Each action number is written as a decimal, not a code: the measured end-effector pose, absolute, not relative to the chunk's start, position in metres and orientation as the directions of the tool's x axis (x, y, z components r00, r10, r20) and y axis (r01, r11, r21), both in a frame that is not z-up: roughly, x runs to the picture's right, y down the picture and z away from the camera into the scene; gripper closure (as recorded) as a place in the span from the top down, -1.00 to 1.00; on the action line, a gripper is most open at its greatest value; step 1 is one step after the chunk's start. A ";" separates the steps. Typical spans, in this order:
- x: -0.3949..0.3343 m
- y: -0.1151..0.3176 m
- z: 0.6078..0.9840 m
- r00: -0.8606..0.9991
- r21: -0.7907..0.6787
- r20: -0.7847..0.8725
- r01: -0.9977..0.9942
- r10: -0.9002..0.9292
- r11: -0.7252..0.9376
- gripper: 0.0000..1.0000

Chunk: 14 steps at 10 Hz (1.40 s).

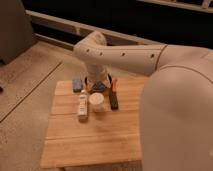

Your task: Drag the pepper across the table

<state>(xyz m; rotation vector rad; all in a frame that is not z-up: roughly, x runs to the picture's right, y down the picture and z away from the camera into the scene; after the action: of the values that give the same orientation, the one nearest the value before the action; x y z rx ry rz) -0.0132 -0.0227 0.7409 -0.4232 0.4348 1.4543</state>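
Note:
The pepper (115,85) is a small slim red-orange piece lying at the far edge of the light-wood plank table (90,135), just right of my arm. My gripper (99,88) hangs at the end of the white forearm, high over a dark bowl (91,83) that the arm mostly hides. The gripper is a short way left of the pepper, and I cannot tell whether it touches it.
A dark rectangular block (114,102) lies just in front of the pepper. A white cup (97,103) and a pale bottle (82,106) stand mid-table. A blue-grey block (77,84) sits at the far left. My white arm and body fill the right side. A speckled floor surrounds the table.

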 end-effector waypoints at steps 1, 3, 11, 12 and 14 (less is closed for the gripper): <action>0.000 -0.028 0.741 0.035 -0.022 -0.518 -0.999 0.855 0.027 0.30; 0.035 -0.040 0.743 -0.032 -0.037 -0.506 -0.998 0.862 -0.058 0.30; 0.090 -0.066 0.750 -0.053 -0.008 -0.516 -0.998 0.855 -0.067 0.30; 0.090 -0.066 0.751 -0.052 -0.008 -0.515 -0.998 0.855 -0.065 0.30; 0.096 -0.075 0.760 -0.052 0.005 -0.497 -0.998 0.866 -0.057 0.30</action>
<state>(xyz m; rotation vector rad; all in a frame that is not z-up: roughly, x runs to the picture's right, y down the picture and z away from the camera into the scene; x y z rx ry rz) 0.0958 -0.0753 0.7598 -0.4182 0.4033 1.5886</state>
